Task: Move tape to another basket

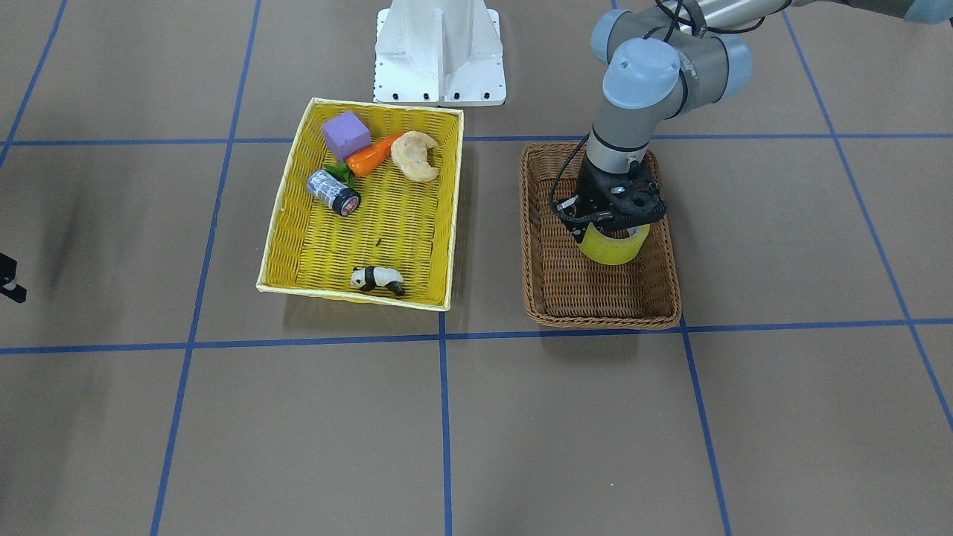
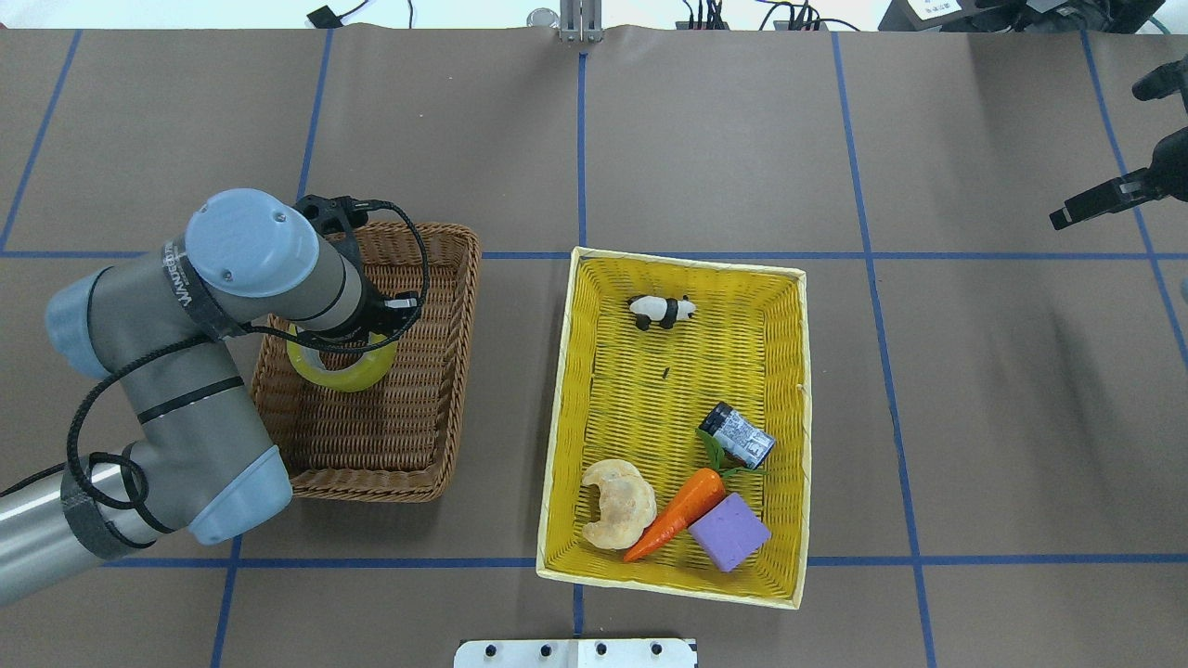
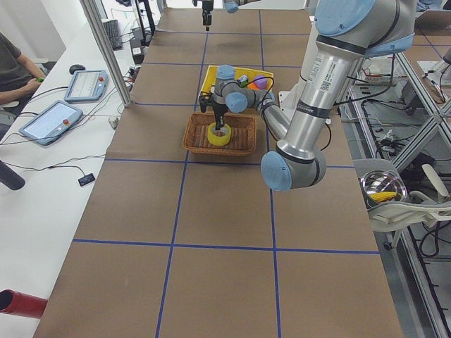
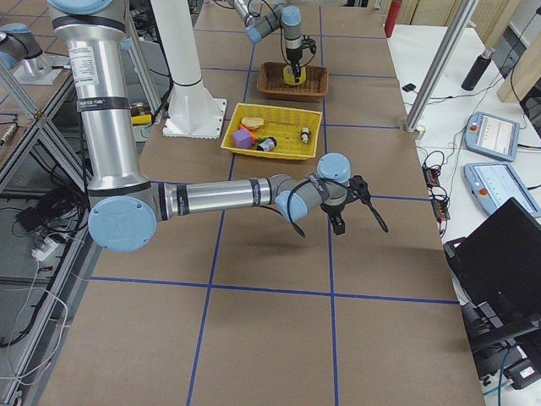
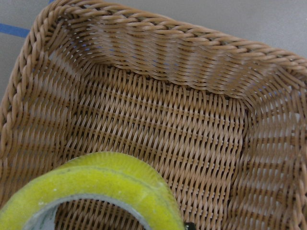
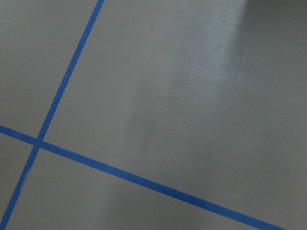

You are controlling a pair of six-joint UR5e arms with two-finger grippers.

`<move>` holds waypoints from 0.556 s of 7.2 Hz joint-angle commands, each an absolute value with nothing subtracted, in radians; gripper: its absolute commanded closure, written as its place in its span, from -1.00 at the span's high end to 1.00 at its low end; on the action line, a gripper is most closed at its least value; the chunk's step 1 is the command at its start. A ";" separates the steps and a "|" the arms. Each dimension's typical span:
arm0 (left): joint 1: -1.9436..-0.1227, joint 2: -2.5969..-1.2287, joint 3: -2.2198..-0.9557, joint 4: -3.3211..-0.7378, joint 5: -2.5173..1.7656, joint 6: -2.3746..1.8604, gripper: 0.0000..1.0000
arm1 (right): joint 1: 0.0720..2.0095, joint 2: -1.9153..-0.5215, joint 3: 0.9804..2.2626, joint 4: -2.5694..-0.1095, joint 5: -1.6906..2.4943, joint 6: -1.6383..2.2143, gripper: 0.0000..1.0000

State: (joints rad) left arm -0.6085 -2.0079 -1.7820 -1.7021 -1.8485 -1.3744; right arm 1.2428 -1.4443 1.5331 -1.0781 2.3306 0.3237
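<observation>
Roll of tape (image 1: 614, 253) hanging tilted inside the basket (image 1: 547, 298), left of the table's (image 1: 744, 417) middle.
Its wall looks clamped by the left gripper (image 1: 612, 229), fingers mostly hidden; the right gripper (image 2: 1093, 158) is spread wide near the far right corner.

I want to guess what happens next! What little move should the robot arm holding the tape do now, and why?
Probably open the left gripper and let go: the tape is already low inside the brown basket, away from the yellow basket.

Left arm (image 1: 642, 78) and tape (image 1: 615, 251) over basket (image 1: 604, 316), wicker walls close, bare table (image 1: 782, 417) around.
</observation>
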 commanded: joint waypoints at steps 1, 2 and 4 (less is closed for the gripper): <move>-0.607 -2.008 -1.741 -1.736 -1.848 -1.374 -1.00 | 1.238 -1.443 1.534 -1.081 2.330 0.324 1.00; -0.607 -2.008 -1.737 -1.736 -1.848 -1.373 -0.67 | 1.238 -1.440 1.535 -1.081 2.330 0.324 1.00; -0.607 -2.010 -1.749 -1.736 -1.850 -1.373 -0.06 | 1.239 -1.440 1.542 -1.081 2.339 0.325 1.00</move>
State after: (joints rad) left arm -0.6075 -2.0089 -1.7421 -1.7357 -1.8488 -1.3737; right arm 1.2384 -1.4404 1.5381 -1.0814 2.3355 0.3247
